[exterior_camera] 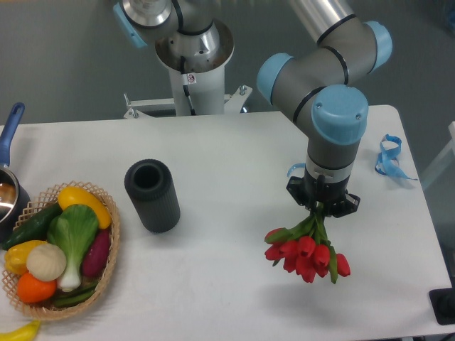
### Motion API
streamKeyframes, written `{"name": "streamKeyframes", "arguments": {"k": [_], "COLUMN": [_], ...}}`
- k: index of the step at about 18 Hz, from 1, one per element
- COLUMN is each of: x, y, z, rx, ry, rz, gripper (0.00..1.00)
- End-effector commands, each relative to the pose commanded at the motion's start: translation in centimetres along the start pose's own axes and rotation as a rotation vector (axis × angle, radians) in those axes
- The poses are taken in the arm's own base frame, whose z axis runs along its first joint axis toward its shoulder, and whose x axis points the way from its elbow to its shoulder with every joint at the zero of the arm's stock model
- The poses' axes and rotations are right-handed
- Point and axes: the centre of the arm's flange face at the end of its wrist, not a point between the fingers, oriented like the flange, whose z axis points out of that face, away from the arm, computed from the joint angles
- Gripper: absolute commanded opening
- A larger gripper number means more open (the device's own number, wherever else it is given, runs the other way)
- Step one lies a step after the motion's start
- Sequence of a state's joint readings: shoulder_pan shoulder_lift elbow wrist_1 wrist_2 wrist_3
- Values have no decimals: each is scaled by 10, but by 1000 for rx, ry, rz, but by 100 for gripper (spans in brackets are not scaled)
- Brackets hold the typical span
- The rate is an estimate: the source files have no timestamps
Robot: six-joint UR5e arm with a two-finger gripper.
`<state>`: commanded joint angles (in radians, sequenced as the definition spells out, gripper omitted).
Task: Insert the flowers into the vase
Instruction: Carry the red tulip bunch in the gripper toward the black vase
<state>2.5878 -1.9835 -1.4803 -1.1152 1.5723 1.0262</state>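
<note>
The flowers (307, 256), a bunch of red tulip heads on green stems, hang at the right of the table with heads pointing toward the front edge. My gripper (321, 207) is shut on the stems just above the heads; its fingers are mostly hidden under the wrist. The vase (151, 195), a matte black ribbed cylinder with an open round mouth, stands upright left of centre, well apart from the gripper and flowers.
A wicker basket (110, 245) of toy vegetables sits at the front left. A pot with a blue handle (8, 135) is at the left edge. A blue ribbon (389, 158) lies at the right. The robot base (193, 64) stands behind the table.
</note>
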Motion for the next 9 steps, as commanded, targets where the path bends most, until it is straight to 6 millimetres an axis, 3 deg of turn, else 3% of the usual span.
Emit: {"name": "streamKeyframes", "arguments": {"k": [9], "x": [27], "y": [-28], "z": [-3], "rx": [17], "ry": [5], "rz": [33], "gripper": [0]}}
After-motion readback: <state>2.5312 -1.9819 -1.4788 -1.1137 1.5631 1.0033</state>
